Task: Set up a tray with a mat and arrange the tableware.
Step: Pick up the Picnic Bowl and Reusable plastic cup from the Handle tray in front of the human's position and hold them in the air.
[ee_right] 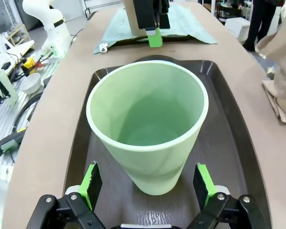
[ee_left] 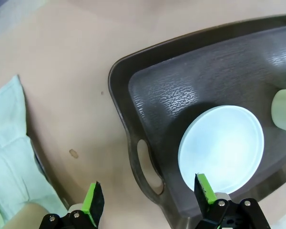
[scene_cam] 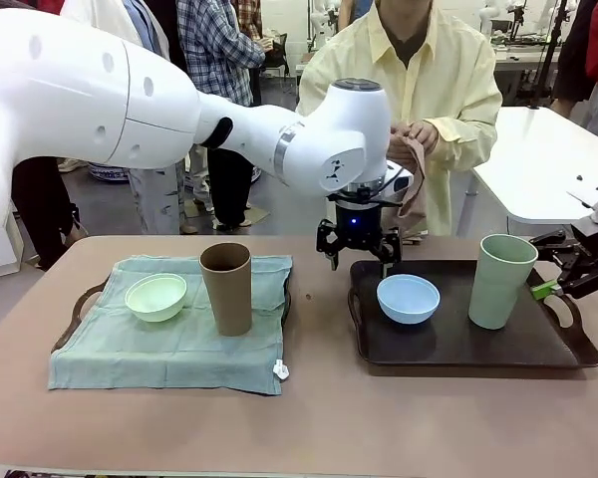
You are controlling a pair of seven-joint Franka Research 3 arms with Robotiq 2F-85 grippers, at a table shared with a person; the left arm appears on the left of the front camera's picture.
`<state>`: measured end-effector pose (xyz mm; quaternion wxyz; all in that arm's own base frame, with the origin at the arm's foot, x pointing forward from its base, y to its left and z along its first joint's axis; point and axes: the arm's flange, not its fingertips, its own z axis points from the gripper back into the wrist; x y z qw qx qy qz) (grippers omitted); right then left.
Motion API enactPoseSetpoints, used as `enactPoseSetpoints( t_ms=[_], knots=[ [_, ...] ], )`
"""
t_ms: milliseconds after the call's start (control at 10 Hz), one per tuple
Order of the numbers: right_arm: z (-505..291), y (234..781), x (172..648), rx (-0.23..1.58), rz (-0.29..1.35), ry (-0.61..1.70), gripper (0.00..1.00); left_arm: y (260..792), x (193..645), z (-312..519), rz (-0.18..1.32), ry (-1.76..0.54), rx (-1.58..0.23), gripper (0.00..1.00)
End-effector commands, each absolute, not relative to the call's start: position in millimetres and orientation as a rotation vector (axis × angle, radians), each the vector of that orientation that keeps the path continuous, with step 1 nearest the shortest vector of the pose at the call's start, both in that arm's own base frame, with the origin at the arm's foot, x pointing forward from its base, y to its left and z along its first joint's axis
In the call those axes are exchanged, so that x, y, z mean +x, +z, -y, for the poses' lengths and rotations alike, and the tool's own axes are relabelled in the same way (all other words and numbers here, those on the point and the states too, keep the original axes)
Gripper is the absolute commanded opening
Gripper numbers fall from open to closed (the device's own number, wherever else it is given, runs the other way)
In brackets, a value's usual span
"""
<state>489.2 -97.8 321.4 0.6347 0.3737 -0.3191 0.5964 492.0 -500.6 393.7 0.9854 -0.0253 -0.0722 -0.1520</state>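
Observation:
A dark tray [scene_cam: 458,366] on the right holds a light blue bowl [scene_cam: 409,299] and a pale green cup [scene_cam: 500,281]. On the left, a green mat [scene_cam: 179,349] carries a mint bowl [scene_cam: 156,296] and a brown cup [scene_cam: 227,289]. My left gripper [scene_cam: 361,261] hangs open over the tray's left end. In the left wrist view the left gripper [ee_left: 148,195] is above the tray [ee_left: 190,71] handle, beside the blue bowl [ee_left: 221,145]. My right gripper [scene_cam: 556,283] is open at the cup's right side. The cup [ee_right: 148,129] stands upright just ahead of the right gripper's [ee_right: 147,186] fingers.
A person stands at the far side holding a beige cloth [scene_cam: 411,159]. The mat lies over a second tray whose handle [scene_cam: 80,309] sticks out at the left. The beige cloth [ee_right: 281,71] hangs from the person's hands behind the dark tray [ee_right: 229,143].

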Motion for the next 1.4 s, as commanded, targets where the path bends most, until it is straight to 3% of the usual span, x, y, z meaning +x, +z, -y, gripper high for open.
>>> enactPoseSetpoints(
  t_ms=[0, 1300],
  knots=[
    [93, 312, 495, 0.84, 0.758, 1.359, 1.0, 390, 491, 511, 0.193, -0.286, -0.022, 1.0],
    [58, 285, 513, 0.86, 0.732, 1.358, 1.0, 358, 491, 531, 0.111, -0.247, 0.038, 1.0]
  ],
)
